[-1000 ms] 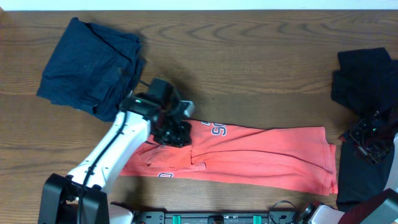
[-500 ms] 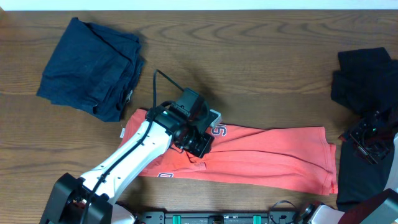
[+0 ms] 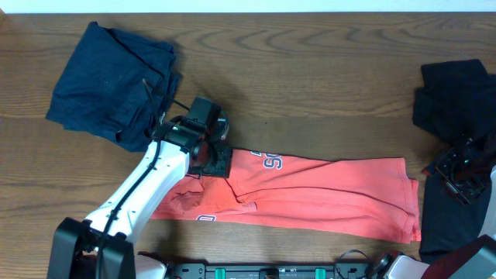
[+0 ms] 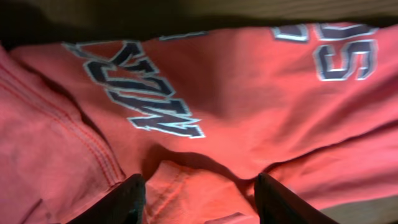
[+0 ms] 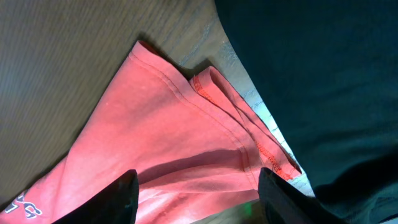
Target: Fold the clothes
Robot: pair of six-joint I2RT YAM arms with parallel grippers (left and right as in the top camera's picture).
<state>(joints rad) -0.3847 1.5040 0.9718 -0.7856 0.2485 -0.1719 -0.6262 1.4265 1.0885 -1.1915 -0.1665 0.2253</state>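
The coral-red T-shirt (image 3: 333,194) lies flat as a long strip across the near middle of the table, its lettering (image 4: 146,93) facing up. My left gripper (image 3: 215,161) hovers over the strip's upper left part. It is open, with its fingers (image 4: 124,202) either side of a low fabric ridge (image 4: 199,186) and nothing pinched. Past the strip's right end, my right gripper (image 3: 459,172) is open over the shirt's hemmed corner (image 5: 211,118), beside black cloth (image 5: 323,74). The rest of the clothes lie apart from the shirt.
A dark navy garment (image 3: 112,85) lies crumpled at the far left, close behind the left arm. Black garments are heaped at the far right (image 3: 457,97) and at the near right edge (image 3: 446,225). Bare wooden table (image 3: 310,77) spans the back middle.
The left gripper swung right over the shirt, then came back to the left and opened, letting the red fabric go. The right arm has not moved.
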